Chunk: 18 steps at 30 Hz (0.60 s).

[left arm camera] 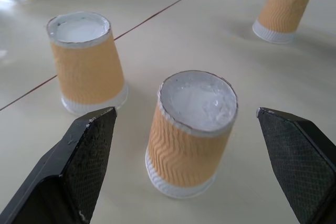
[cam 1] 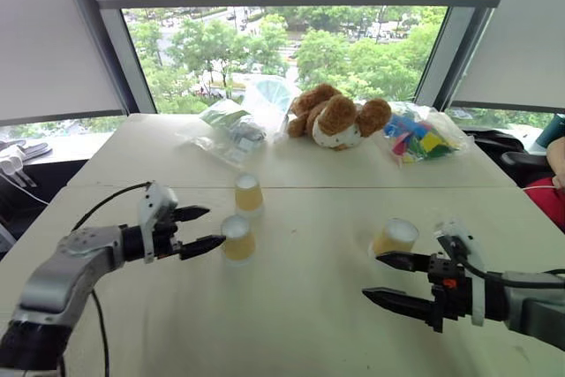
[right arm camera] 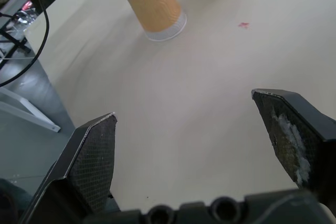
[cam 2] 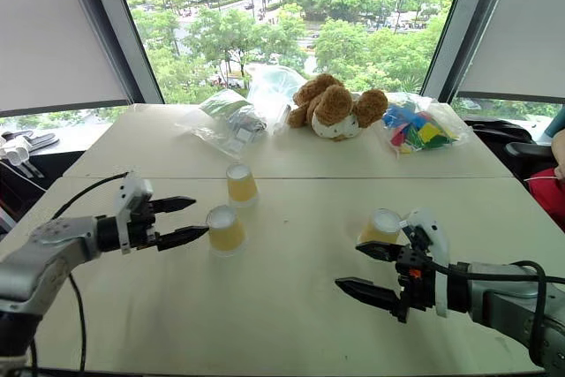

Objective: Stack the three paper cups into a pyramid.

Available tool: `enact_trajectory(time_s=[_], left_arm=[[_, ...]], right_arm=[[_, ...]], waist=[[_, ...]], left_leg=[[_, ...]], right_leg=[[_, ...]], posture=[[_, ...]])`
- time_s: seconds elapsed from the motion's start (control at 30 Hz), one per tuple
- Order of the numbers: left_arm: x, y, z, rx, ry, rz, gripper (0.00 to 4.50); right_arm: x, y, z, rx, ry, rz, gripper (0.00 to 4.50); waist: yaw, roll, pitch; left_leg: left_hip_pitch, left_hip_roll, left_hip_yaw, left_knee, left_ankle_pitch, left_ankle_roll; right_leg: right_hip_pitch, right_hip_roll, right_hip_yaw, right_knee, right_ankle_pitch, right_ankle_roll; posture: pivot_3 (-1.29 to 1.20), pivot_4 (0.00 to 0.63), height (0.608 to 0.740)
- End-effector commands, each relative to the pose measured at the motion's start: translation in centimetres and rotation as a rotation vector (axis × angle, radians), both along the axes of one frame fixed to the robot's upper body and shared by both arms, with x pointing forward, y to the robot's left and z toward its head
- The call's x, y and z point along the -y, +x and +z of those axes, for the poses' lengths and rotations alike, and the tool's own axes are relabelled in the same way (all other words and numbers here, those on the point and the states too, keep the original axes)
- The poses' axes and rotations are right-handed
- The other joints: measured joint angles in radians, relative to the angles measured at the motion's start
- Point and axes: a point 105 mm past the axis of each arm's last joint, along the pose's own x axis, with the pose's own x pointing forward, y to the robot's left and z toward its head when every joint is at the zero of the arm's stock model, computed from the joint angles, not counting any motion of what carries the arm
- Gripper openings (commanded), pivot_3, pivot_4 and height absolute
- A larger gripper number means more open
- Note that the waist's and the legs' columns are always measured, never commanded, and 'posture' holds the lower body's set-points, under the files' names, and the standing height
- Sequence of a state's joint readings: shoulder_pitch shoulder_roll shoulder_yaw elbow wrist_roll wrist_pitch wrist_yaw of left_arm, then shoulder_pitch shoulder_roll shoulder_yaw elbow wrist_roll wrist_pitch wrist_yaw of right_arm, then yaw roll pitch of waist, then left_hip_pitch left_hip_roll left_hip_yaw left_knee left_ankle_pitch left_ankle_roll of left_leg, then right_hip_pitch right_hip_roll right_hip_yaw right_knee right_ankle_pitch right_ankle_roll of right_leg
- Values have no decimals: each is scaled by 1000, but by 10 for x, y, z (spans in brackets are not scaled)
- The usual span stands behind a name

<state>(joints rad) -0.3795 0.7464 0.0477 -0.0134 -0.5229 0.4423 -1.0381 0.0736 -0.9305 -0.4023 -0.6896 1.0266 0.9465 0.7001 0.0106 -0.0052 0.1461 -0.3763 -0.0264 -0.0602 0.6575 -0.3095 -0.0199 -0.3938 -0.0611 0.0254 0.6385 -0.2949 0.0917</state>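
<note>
1. Three paper cups (left arm camera: 191,132), orange ribbed sides, white rims, stand upside down, apart on the table (cam 1: 291,324).
2. Left gripper (cam 1: 201,229) fingers spread, empty, flanking the nearest cup.
3. Right gripper (cam 1: 388,278) fingers spread, empty; its wrist view shows a red speck on the table.

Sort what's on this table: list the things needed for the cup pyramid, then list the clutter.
For the job:
- cup by the left gripper
- cup behind it
- cup by the right gripper

Just lying about:
- teddy bear
- bag of coloured blocks
- clear plastic bags

Three paper cups (cam 1: 238,237) (cam 1: 249,193) (cam 1: 395,237) stand inverted, unstacked, apart.
</note>
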Motion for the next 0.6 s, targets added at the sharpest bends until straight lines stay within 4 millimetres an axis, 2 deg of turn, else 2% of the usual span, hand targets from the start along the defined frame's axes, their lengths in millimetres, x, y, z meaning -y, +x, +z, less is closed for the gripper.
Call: enact_trajectory(time_s=[0.03,0.17,0.33,0.47,0.5,0.6], left_arm=[[14,7,3,35,20,-76,4394],[30,14,-1,36,18,-135,4394],[40,18,-8,36,29,-172,4394],[44,20,-5,57,17,-171,2414],[45,21,-4,62,15,-169,2240],[46,18,1,69,7,-169,2235]], right_arm=[[-8,-4,14,62,-10,20,4500],[-11,-5,16,79,-7,6,4500],[-12,-6,16,85,-7,-15,4500],[-10,-5,16,91,-6,-31,4500],[-10,-6,16,91,-6,-33,4500],[-9,-6,15,90,-5,-44,4500]], waist=[[1,-2,1],[1,-2,2],[0,-3,2],[1,-3,2],[1,-3,2],[2,-3,2]], left_leg=[[0,0,0,0,0,0],[0,0,0,1,0,0],[0,0,0,2,0,0],[0,0,0,4,0,0],[0,0,0,4,0,0],[0,0,0,5,0,0]], right_leg=[[0,0,0,0,0,0],[0,0,0,0,0,0],[0,0,0,2,0,1],[0,0,0,4,0,1],[0,0,0,4,0,1],[0,0,0,5,0,1]], posture=[[0,150,740],[0,150,740],[0,150,740],[0,150,740],[0,150,740],[0,150,740]])
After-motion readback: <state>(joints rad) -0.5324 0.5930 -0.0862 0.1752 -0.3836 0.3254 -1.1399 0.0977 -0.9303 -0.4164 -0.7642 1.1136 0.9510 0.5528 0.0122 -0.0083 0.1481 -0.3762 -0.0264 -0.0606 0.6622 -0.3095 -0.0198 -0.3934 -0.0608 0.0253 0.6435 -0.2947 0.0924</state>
